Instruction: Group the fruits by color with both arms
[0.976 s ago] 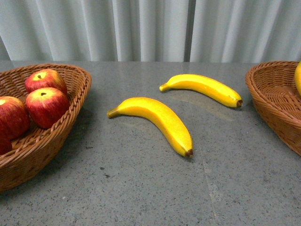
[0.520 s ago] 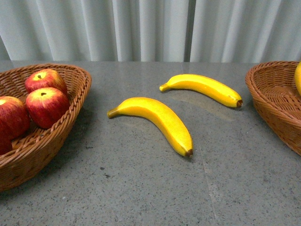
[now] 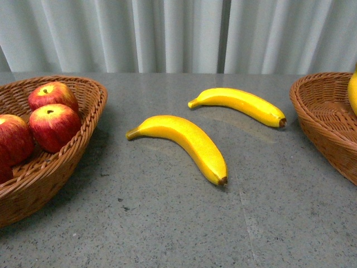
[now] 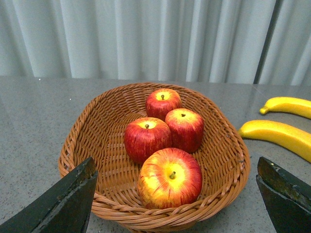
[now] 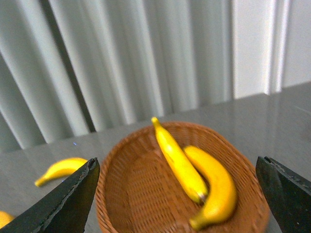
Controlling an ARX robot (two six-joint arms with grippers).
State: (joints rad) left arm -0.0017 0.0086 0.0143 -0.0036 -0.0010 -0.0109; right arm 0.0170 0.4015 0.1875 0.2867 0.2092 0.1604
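Colour sort partly done.
Shows four apples (image 4: 146, 138) in one basket (image 4: 77, 141), two bananas (image 5: 180, 162) in another; leaves two loose bananas (image 3: 187, 142) mid-frame on the table (image 3: 167, 223); left gripper (image 4: 176, 165), right gripper (image 5: 176, 162) gaping, empty.

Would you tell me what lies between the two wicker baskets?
In the front view, a nearer banana and a farther banana lie on the table between them.
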